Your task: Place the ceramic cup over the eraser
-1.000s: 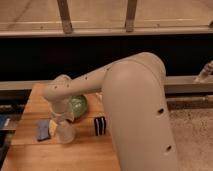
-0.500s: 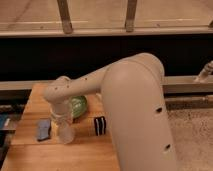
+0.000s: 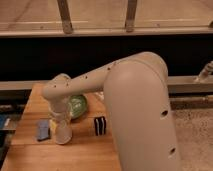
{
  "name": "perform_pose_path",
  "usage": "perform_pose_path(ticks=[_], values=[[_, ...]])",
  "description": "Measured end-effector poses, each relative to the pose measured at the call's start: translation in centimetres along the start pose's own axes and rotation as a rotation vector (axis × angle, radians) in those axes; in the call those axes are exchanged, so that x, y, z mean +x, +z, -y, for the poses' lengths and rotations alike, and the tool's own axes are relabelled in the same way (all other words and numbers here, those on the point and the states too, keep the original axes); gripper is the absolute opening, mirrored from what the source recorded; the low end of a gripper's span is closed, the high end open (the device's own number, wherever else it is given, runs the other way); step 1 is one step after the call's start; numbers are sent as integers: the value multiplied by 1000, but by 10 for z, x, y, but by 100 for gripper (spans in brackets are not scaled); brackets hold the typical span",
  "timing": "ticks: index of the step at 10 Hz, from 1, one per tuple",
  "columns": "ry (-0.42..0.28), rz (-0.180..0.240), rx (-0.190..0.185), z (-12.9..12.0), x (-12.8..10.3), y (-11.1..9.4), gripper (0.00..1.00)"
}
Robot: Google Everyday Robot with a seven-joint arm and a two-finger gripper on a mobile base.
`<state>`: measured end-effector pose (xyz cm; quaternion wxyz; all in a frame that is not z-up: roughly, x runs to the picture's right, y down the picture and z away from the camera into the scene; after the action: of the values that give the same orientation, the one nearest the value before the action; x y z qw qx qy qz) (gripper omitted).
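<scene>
The ceramic cup [image 3: 62,133] is an off-white tapered cup at the front left of the wooden table [image 3: 90,152]. My gripper [image 3: 60,121] comes straight down from the wrist onto the cup's top and covers its rim. I cannot tell whether the cup rests on the table or hangs just above it. The eraser [image 3: 100,125], a small upright block with black and white stripes, stands on the table to the right of the cup, a short gap away.
A green bowl [image 3: 78,106] sits just behind the cup, partly hidden by my wrist. A flat blue-grey pad [image 3: 43,130] lies left of the cup. My large white arm [image 3: 140,110] covers the table's right side. A dark rail wall runs behind.
</scene>
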<state>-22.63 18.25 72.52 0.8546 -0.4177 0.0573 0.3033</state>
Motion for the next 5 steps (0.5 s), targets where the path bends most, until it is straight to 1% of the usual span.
perform_pose_path(ticks=[2,4,5], values=[[1,0,38,4,0,-35,0],[9,5,82,14,3,-79,0],[15,8,96,21,5,-94,0]])
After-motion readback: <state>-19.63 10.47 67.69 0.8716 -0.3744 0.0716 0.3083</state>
